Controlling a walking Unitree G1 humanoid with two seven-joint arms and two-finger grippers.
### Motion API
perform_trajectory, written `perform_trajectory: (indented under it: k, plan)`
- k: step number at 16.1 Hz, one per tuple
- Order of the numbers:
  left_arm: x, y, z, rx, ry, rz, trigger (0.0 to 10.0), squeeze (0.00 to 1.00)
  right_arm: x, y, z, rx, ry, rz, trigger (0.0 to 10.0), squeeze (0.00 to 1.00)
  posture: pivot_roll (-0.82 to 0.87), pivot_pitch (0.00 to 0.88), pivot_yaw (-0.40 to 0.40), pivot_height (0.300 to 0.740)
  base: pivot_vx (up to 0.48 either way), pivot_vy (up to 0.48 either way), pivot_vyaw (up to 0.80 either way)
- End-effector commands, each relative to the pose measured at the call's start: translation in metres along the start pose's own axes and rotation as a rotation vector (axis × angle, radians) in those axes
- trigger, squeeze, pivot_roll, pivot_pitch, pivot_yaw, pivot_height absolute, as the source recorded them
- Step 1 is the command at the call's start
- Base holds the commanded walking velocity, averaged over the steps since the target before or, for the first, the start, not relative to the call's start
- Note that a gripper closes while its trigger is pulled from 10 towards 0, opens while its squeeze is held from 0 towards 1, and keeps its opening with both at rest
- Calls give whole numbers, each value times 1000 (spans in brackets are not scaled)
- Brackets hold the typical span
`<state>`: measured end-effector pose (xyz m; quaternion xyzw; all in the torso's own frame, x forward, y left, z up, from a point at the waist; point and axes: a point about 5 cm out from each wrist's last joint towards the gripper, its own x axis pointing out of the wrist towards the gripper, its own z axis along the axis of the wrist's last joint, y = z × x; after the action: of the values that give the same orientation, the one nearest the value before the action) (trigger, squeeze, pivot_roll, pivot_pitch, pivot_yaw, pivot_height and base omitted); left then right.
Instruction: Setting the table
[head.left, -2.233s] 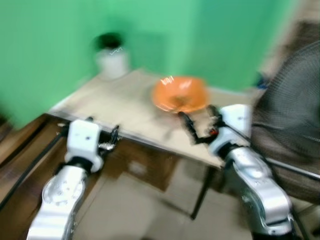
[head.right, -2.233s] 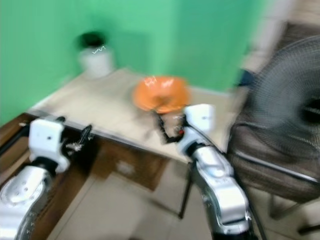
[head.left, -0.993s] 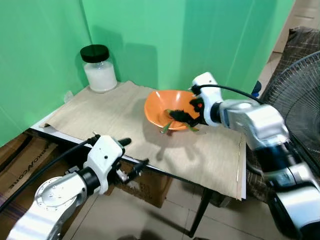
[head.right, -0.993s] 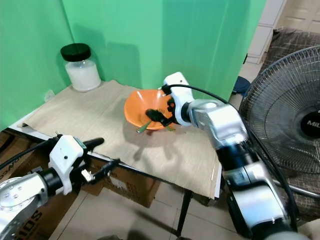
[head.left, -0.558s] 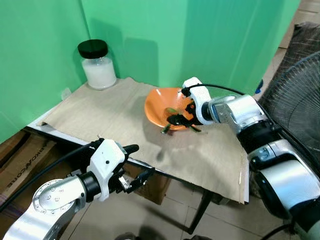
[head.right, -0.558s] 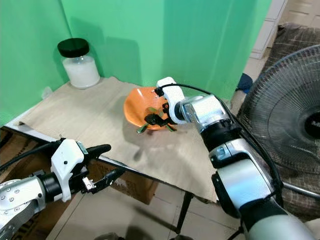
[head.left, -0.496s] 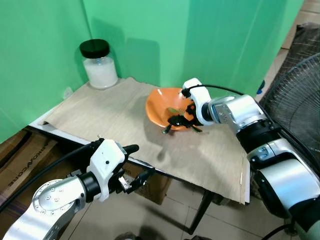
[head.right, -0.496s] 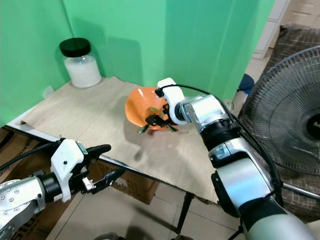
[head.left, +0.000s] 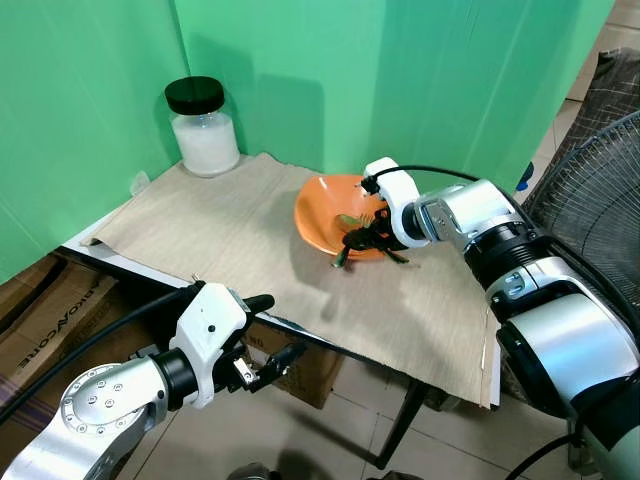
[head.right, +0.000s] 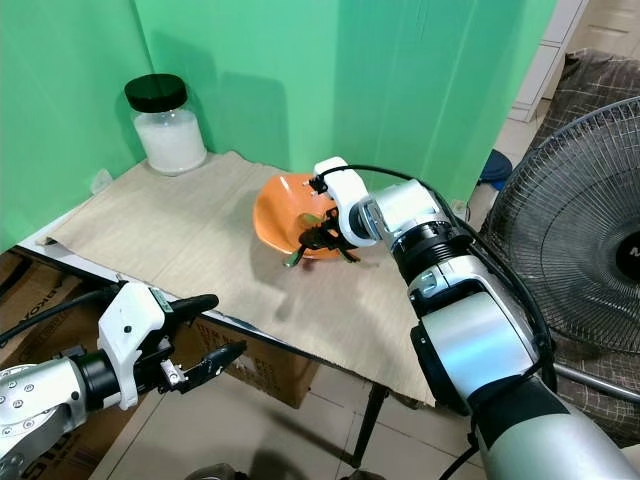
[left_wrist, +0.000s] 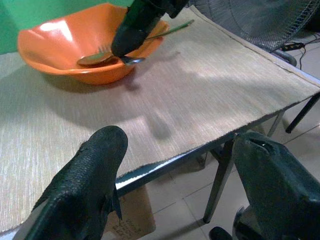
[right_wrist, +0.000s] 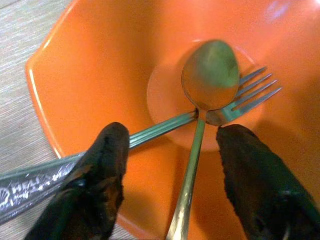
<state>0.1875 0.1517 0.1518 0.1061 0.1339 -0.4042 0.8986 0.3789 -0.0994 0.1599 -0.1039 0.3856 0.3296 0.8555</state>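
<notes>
Looks like a home room: green wall (head.left: 300, 60), tiled floor (head.left: 340, 440), standing fan (head.right: 570, 240), cardboard boxes (head.left: 40, 320).

You had a green backdrop (head.left: 400, 60) behind the table | black-lidded glass jar (head.left: 205, 125) of white stuff stood upright at the far left corner of the mat | standing fan (head.right: 580, 270) sat off to the right | cardboard boxes (head.left: 40, 320) sat on the floor under the table
</notes>
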Motion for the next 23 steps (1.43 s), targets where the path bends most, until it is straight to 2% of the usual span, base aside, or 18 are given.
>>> perform_trajectory:
  k: [1,16,20,23]
  plan:
    - [-3,0,4,20,-3,9,10000,0,-3,0,7,-13,-12,4,0,0,50,0,-6,740,0,0,0]
    - [-2,0,4,25,-3,15,10000,0,-1,-3,5,1,16,-6,0,0,51,0,-1,740,0,0,0]
    - [-1,2,5,29,-7,19,10000,0,-5,-7,10,35,-26,-20,0,0,48,0,4,740,0,0,0]
    - [-1,6,5,36,-10,39,10000,0,-16,-12,22,37,-84,-40,0,0,46,0,9,740,0,0,0]
